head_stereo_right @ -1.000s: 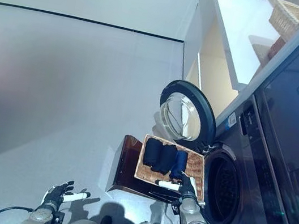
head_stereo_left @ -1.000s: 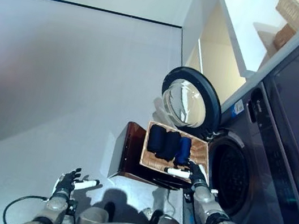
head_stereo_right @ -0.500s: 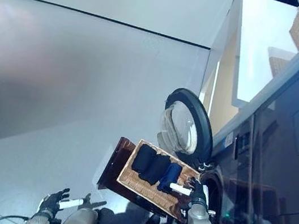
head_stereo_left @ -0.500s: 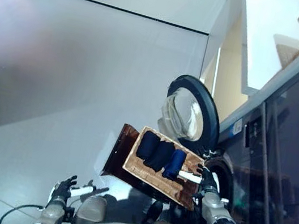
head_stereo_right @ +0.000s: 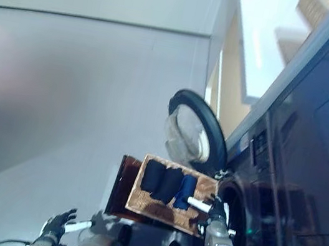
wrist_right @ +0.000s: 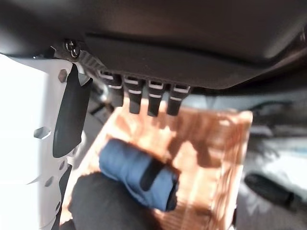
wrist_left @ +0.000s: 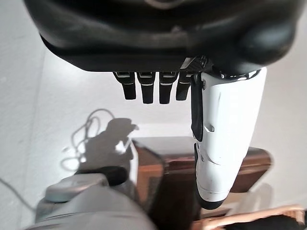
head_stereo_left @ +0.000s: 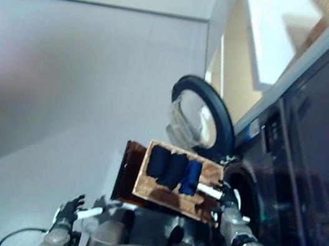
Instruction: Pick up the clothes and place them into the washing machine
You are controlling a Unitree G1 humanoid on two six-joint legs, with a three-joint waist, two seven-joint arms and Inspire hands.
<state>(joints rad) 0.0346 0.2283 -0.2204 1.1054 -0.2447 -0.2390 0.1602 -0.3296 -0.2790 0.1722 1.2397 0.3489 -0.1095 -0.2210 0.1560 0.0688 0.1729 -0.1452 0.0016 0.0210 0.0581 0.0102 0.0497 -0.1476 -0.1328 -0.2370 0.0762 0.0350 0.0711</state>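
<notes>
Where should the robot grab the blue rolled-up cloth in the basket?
Probably around the middle of the blue roll, coming down from above. It lies on its side in the basket, with a dark roll close beside it. The right hand hovers open at that end.

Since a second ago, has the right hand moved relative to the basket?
Yes, it moved across the basket, towards the washer. The right hand hovers open at the basket corner beside the blue roll; the camera shifted too.
</notes>
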